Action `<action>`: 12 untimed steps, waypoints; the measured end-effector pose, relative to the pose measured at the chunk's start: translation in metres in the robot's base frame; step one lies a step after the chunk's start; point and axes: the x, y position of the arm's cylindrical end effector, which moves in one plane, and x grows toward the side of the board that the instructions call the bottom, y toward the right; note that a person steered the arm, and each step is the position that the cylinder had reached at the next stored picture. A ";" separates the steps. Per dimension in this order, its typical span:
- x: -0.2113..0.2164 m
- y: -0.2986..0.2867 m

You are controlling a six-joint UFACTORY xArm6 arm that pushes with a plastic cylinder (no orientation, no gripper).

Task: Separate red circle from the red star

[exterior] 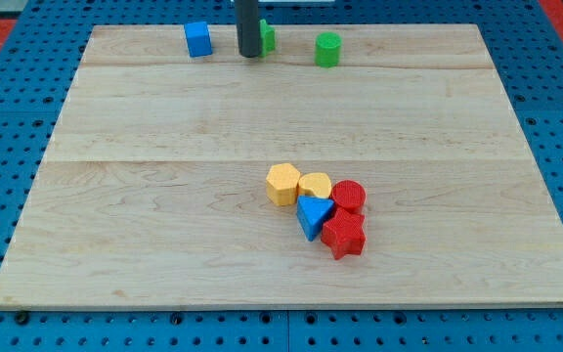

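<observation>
The red circle (349,196) sits at the lower middle-right of the wooden board (164,196). It touches the red star (344,236) just below it. My tip (249,54) is at the view's top, far from both red blocks, between the blue block and a partly hidden green block. The rod comes down from the top edge.
A blue triangle (311,215) and two yellow blocks (283,184) (314,185) crowd the red blocks on their left. A blue cube (198,39), a green block (266,37) behind the rod and a green cylinder (327,49) stand along the top edge.
</observation>
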 end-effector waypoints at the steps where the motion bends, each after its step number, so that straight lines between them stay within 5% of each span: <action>1: 0.015 -0.003; 2: 0.040 -0.010; 4: 0.030 0.124; 6: 0.014 0.158; 12: 0.270 0.150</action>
